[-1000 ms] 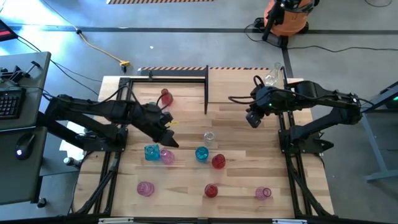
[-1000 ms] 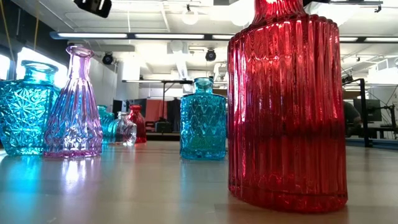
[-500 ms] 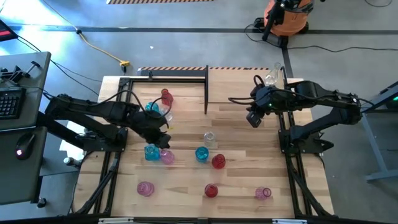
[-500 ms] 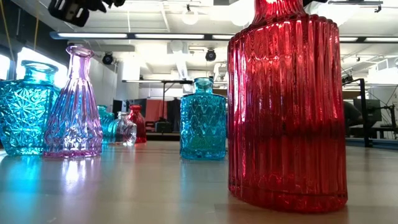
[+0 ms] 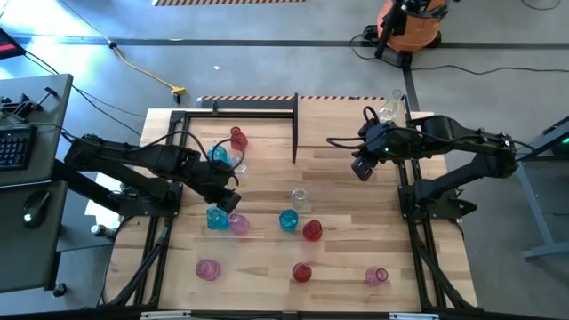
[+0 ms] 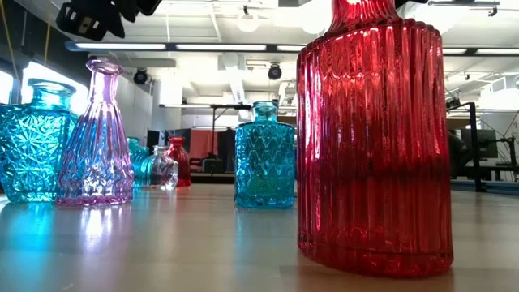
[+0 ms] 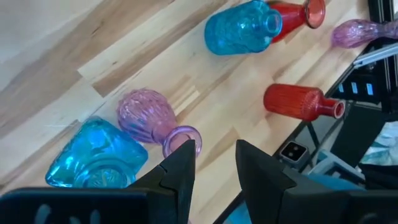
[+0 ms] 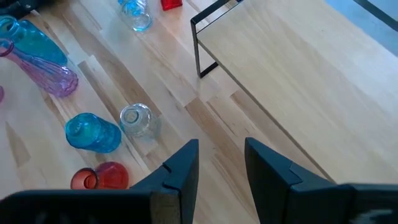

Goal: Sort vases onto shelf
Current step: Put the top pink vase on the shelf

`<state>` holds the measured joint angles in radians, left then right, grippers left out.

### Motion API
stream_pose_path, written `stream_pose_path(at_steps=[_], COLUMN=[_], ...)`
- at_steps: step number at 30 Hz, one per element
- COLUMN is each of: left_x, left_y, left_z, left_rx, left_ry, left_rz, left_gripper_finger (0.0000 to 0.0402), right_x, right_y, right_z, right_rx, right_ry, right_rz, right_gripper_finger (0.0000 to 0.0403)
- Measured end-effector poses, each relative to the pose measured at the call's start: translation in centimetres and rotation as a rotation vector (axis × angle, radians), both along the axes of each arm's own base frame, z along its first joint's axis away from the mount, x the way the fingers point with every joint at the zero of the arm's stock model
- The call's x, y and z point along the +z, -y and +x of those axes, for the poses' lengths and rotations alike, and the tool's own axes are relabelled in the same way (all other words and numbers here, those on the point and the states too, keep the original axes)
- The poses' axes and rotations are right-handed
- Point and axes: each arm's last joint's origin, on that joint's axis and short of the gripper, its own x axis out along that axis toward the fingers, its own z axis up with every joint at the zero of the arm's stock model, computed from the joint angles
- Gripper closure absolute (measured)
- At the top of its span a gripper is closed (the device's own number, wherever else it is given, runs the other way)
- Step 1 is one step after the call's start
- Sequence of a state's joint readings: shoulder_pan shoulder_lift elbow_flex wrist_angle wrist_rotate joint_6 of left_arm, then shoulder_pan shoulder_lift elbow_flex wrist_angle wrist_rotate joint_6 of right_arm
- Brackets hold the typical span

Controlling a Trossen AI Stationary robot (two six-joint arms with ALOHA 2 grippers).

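Two grippers over the table, both empty. Left gripper [image 5: 233,201]: above the blue vase [image 5: 216,218] and pink vase [image 5: 238,223] standing side by side; fingers [image 7: 180,174] parted with a narrow gap, gripping nothing. Right gripper [image 5: 360,169]: raised beside the shelf [image 5: 262,124], fingers [image 8: 183,171] slightly apart, nothing between them. Vases: red vase [image 5: 236,137] on the tabletop left of the shelf; other vases scattered across the tabletop [image 5: 347,231], among them a clear vase [image 5: 300,196]
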<state>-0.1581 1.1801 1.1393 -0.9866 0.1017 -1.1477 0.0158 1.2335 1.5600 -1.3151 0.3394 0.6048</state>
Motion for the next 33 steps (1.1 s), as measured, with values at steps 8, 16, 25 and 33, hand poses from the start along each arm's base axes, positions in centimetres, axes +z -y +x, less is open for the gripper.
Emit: stream_pose_path(at_steps=[8, 16, 25, 33], left_x=[-0.8, -2.1, -3.1, -3.9], left_y=[0.7, 1.3, 1.6, 2.4], left_z=[0.5, 1.3, 1.6, 2.0], left_rx=[-0.035, -0.068, -0.079, -0.120], left_ry=[-0.044, -0.121, -0.200, -0.240], left_rz=[0.020, 0.062, 0.076, 0.087], left_gripper_finger=[0.0296, 0.0296, 0.0296, 0.0296], right_x=[0.0, -0.1, -0.1, -0.1], right_y=[0.1, 0.1, 0.1, 0.1], right_z=[0.0, 0.2, 0.2, 0.1], right_rx=[-0.017, -0.018, -0.017, -0.015], right_ry=[-0.001, -0.006, -0.006, -0.008], right_rz=[-0.025, -0.026, -0.026, -0.028], right_gripper_finger=[0.0292, 0.0292, 0.0292, 0.0292])
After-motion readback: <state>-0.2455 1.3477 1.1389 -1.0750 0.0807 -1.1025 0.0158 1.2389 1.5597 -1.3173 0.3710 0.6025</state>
